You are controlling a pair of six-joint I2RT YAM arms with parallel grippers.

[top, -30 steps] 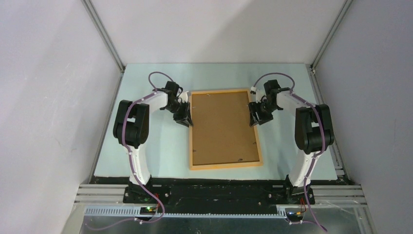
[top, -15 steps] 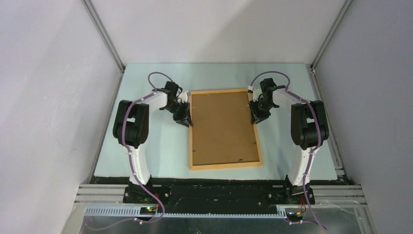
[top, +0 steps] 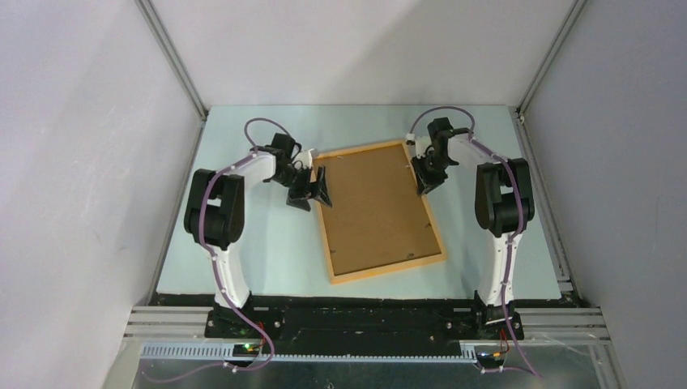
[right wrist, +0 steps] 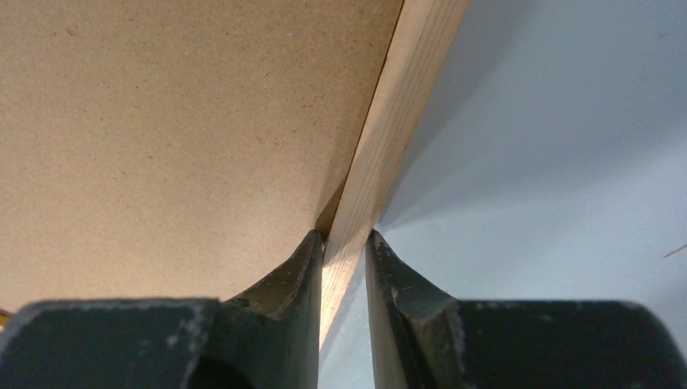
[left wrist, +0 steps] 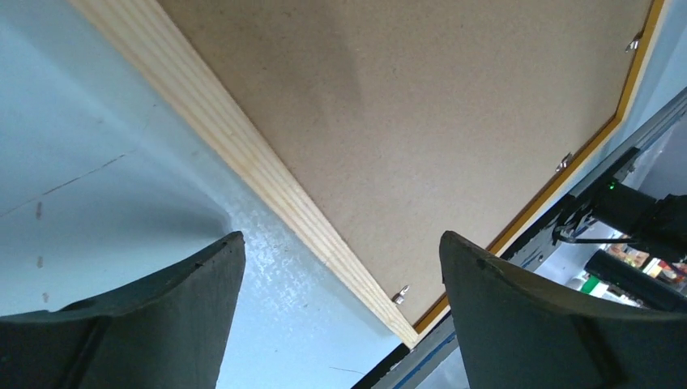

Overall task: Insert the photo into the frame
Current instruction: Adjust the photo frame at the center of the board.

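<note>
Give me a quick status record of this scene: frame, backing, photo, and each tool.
frame: lying back-up on the table, skewed
backing board: seated in the frame, facing up
photo: not visible
left tool: open, fingers either side of the frame's left rail, not gripping
right tool: shut on the frame's right rail, near the middle

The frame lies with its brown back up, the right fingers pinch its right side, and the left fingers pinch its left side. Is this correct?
Not quite. The left fingers are open and grip nothing, as the left wrist view shows. The rest holds: the frame lies with its brown back up, and the right fingers pinch its right side.
</note>
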